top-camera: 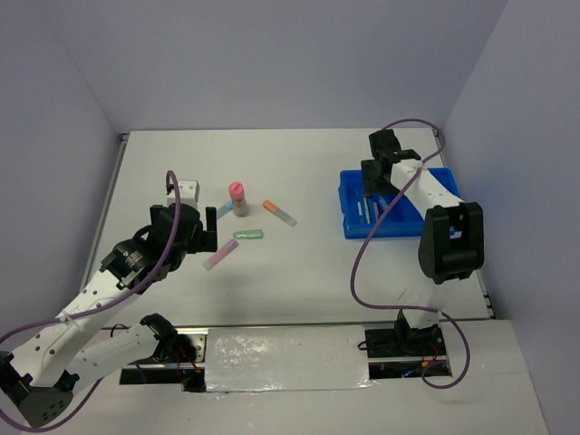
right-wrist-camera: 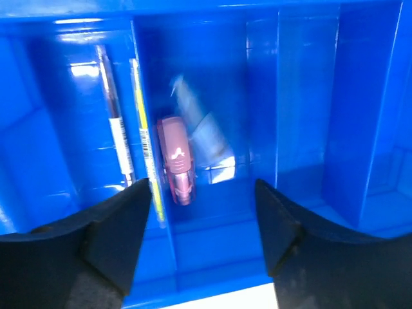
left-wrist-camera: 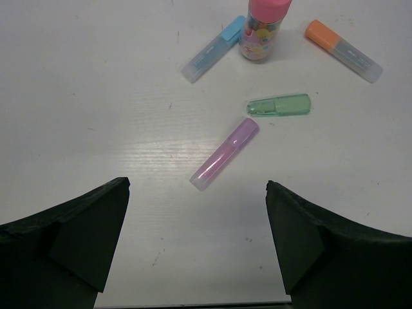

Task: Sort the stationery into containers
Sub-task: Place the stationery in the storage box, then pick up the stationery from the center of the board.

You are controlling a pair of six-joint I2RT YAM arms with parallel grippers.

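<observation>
Stationery partly sorted: in the blue tray (top-camera: 350, 222) lie a grey pen (right-wrist-camera: 114, 122), a yellow pen (right-wrist-camera: 143, 129) and, next compartment, a pink stick (right-wrist-camera: 177, 168); the right hand (right-wrist-camera: 198, 193) hovers above, jaws parted, empty. Well left of the tray, four loose sticks (left-wrist-camera: 224, 154) and the bottle (left-wrist-camera: 261, 35) wait, the left hand (left-wrist-camera: 197, 193) there too, wide open and empty. White tabletop (top-camera: 317, 290), pale walls (top-camera: 272, 63).

Robot lab: white table (top-camera: 299, 276) boxed by plain walls (top-camera: 272, 63); left arm (top-camera: 91, 304), right arm (top-camera: 435, 192) mounted.
</observation>
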